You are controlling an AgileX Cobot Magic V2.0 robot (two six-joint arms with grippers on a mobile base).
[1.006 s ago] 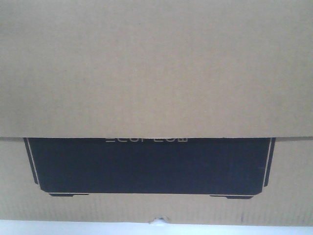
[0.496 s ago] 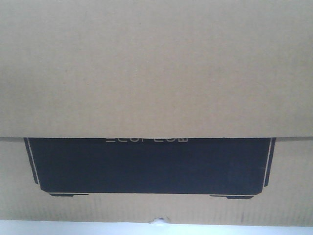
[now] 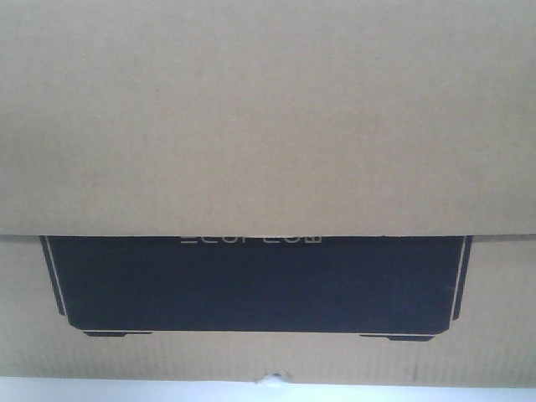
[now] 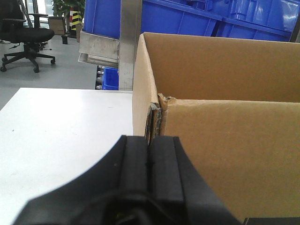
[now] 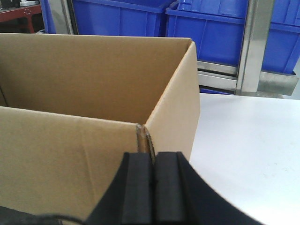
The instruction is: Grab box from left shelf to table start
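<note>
The brown cardboard box fills the front view, its black printed panel low in the frame. The box is open-topped. My left gripper is shut on the top edge of the box at its left near corner. My right gripper is shut on the edge of the box at its right near corner. The white table lies beside and beneath the box, and it shows in the right wrist view as the table. The left shelf's silver rail runs behind the box.
Blue plastic bins sit on the shelf behind the box, and more bins show in the right wrist view. A silver shelf post stands close to the box's far left corner. An office chair is on the floor far left.
</note>
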